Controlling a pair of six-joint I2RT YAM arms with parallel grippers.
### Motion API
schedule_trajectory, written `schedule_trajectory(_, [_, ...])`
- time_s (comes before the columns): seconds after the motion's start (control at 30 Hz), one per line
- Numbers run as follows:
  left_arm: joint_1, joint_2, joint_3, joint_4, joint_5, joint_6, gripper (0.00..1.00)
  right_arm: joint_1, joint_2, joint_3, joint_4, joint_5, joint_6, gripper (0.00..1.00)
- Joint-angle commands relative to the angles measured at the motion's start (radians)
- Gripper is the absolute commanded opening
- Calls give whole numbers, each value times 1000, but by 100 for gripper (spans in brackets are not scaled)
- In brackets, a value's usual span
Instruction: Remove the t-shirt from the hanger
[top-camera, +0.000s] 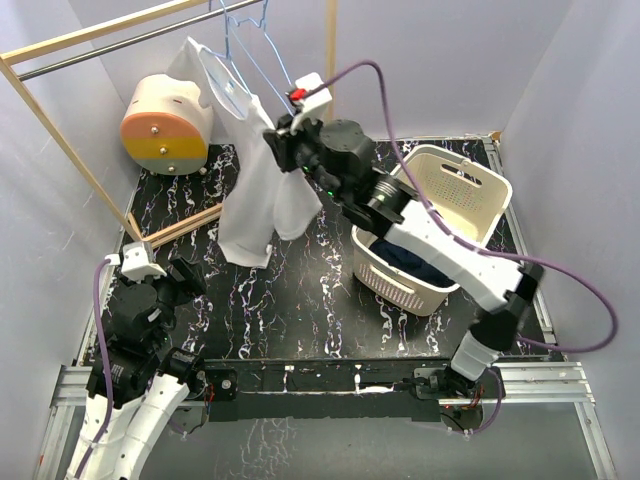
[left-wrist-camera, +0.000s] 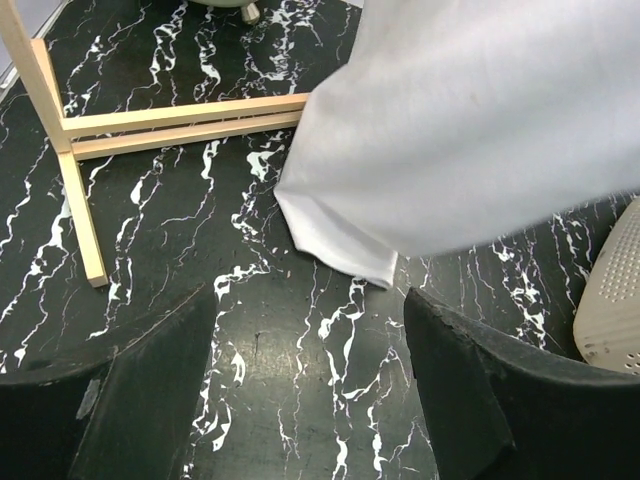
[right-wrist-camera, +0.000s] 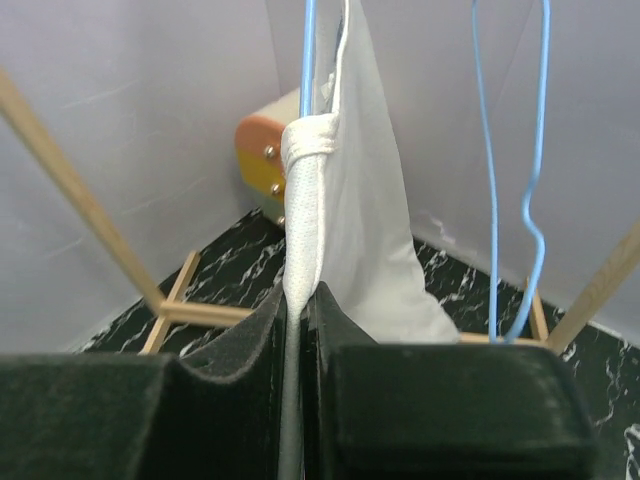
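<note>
A white t-shirt (top-camera: 252, 190) hangs from a blue wire hanger (top-camera: 246, 45) on the rack rail at the back left. My right gripper (top-camera: 276, 148) is shut on a bunched fold of the t-shirt (right-wrist-camera: 305, 215) at its right shoulder, just below the hanger wire (right-wrist-camera: 307, 60). A second empty blue hanger (right-wrist-camera: 535, 170) hangs to the right. My left gripper (top-camera: 170, 280) is open and empty, well above the table; in its wrist view the shirt's hem (left-wrist-camera: 340, 255) hangs just beyond my open fingers (left-wrist-camera: 470, 380).
A wooden clothes rack (top-camera: 60, 150) stands at the left, its base bars on the table (left-wrist-camera: 170, 120). A round orange and cream object (top-camera: 165, 125) sits behind the shirt. A cream laundry basket (top-camera: 440, 225) with dark cloth inside stands at the right.
</note>
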Motion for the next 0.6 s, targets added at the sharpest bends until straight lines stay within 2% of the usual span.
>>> schedule_trajectory(0.0, [-1,-12,-1,38,51,51,76,1,-228,-171,12,-106,87,8])
schedule_trajectory(0.1, [-1,-11,16,73,130,84,83,1,-369,-321,-50,-233,107,8])
schedule_trajectory(0.17, [-1,-4,39,120,231,102,86,0,-462,-415,-104,-329,114,8])
schedule_trajectory(0.33, [-1,54,145,290,576,96,92,1,-687,-597,-265,-509,149,8])
schedule_trajectory(0.57, [0,254,338,532,1071,-16,96,0,-913,-729,-356,-651,221,8])
